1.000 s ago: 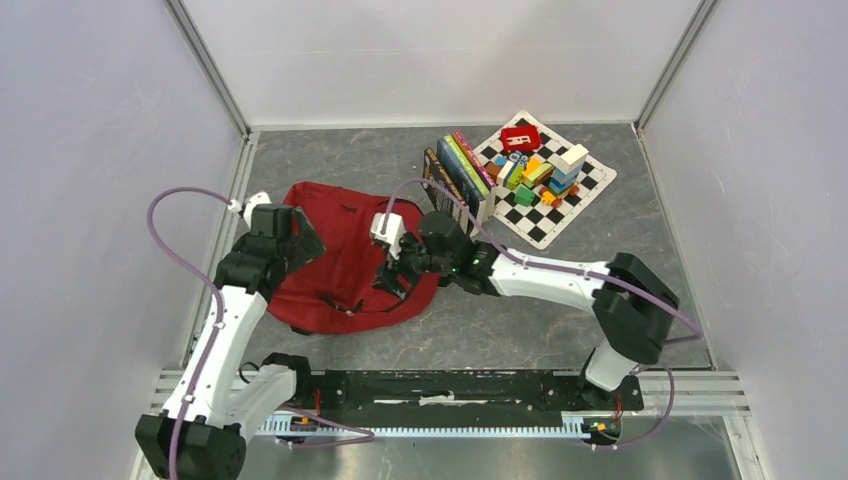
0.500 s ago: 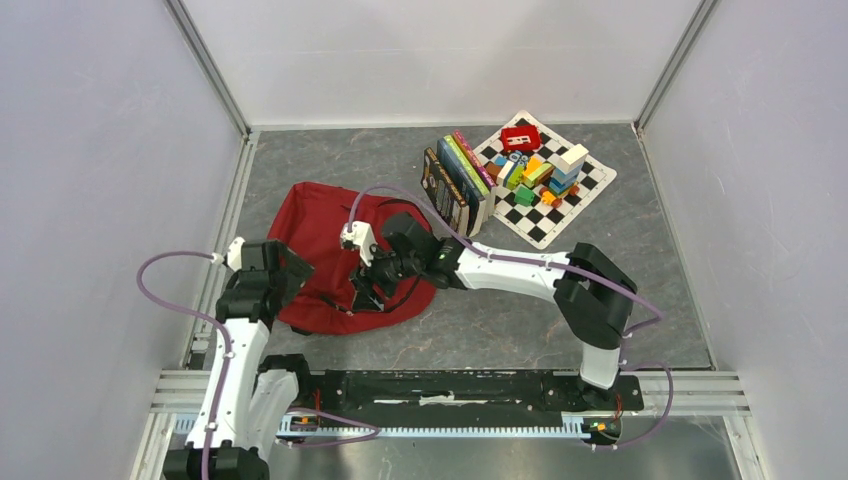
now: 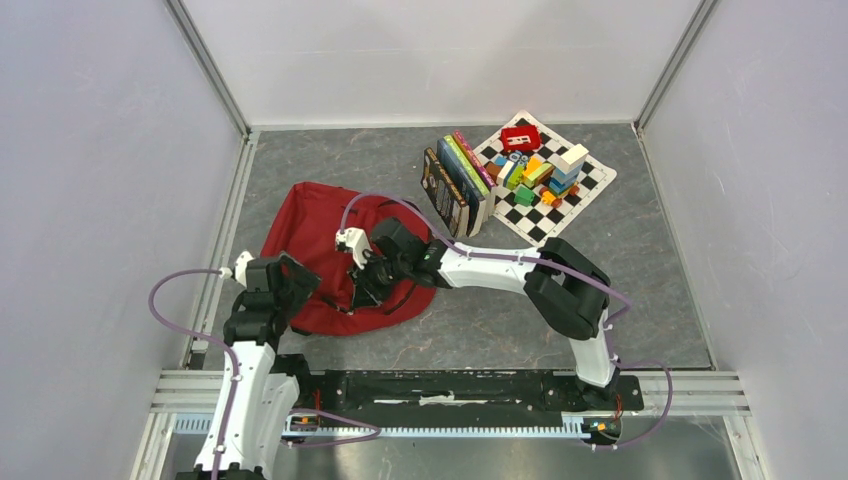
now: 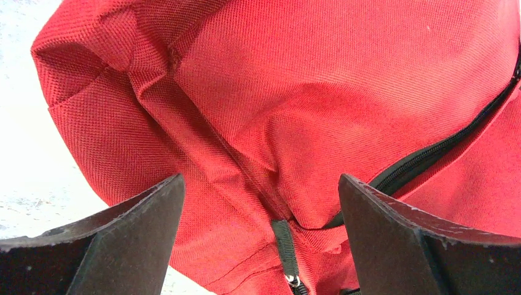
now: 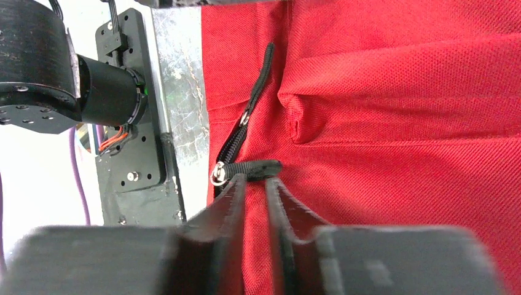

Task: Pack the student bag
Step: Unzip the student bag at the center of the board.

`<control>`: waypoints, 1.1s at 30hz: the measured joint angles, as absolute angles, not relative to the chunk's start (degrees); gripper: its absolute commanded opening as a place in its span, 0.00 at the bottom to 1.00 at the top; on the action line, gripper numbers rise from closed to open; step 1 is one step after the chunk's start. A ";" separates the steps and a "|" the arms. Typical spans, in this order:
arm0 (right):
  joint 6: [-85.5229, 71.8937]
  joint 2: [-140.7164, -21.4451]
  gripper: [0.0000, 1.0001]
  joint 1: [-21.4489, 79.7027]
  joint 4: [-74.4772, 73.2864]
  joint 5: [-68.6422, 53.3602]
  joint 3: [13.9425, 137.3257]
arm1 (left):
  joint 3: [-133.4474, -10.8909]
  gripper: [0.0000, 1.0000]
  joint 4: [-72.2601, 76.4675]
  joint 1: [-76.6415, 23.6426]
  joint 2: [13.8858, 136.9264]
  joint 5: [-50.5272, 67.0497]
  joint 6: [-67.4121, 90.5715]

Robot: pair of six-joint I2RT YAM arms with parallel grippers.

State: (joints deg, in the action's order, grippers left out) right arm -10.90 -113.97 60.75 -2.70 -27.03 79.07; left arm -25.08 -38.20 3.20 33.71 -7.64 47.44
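Observation:
The student bag (image 3: pixel 320 235) lies flat and dark red on the grey table, left of centre. My right gripper (image 3: pixel 362 290) reaches over the bag's near part. In the right wrist view its jaws (image 5: pixel 255 178) stand almost together, tips closing at the black zipper pull (image 5: pixel 255 167) on the bag (image 5: pixel 399 123). A second black pull (image 5: pixel 261 74) lies just beyond it. My left gripper (image 3: pixel 290 285) hovers at the bag's near left edge. Its jaws (image 4: pixel 261 190) stand wide open over the red cloth (image 4: pixel 344 92), with a black pull strap (image 4: pixel 284 246) between them, untouched.
Several books (image 3: pixel 458 182) stand upright behind the bag's right side. A chequered mat (image 3: pixel 590 180) at the back right carries coloured blocks (image 3: pixel 540 175) and a red toy block (image 3: pixel 520 137). White walls close in the table; a black rail (image 3: pixel 450 385) runs along the near edge.
My right gripper slid left across the bag and almost closed at the zipper pull. My left arm drew back toward the near edge, jaws staying wide open.

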 measured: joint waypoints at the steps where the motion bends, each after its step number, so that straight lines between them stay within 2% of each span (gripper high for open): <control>1: -10.92 -113.97 0.05 60.77 -2.72 -27.22 79.05 | -24.88 1.00 -38.22 3.20 33.41 -7.29 47.44; 2: -11.14 -113.97 0.00 60.77 -2.66 -27.38 79.05 | -24.75 1.00 -38.22 3.20 33.06 -7.07 47.44; 10: -10.59 -110.41 0.00 60.77 -0.21 -27.20 74.96 | -23.24 0.99 -37.23 3.20 31.29 -6.74 47.51; 11: -10.59 -109.80 0.03 60.77 0.10 -27.05 74.56 | -22.98 0.98 -37.04 3.20 31.22 -6.74 47.59; 12: -10.63 -109.25 0.12 60.77 0.54 -26.87 74.37 | -22.74 0.96 -36.97 3.20 31.20 -6.74 47.77; 14: -10.85 -108.66 0.15 60.77 1.56 -26.52 74.37 | -22.37 0.95 -36.64 3.20 31.16 -6.74 48.10; 17: -11.73 -108.38 0.35 60.77 3.27 -26.30 74.22 | -22.31 0.95 -36.21 3.20 31.11 -6.72 48.36; 21: -13.34 -108.42 0.46 60.77 4.47 -26.28 74.11 | -22.31 0.96 -35.90 3.20 30.83 -6.72 48.58; 25: -14.22 -108.66 0.51 60.77 4.69 -24.67 74.11 | -22.31 0.96 -36.01 3.20 30.15 -6.72 48.60; 33: -15.79 -109.95 0.51 60.77 4.71 -22.44 74.11 | -22.31 0.96 -36.75 3.20 27.70 -6.68 48.64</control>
State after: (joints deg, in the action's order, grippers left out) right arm -15.79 -109.95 60.77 4.71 -22.44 74.11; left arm -22.31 -36.75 3.20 27.70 -6.68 48.64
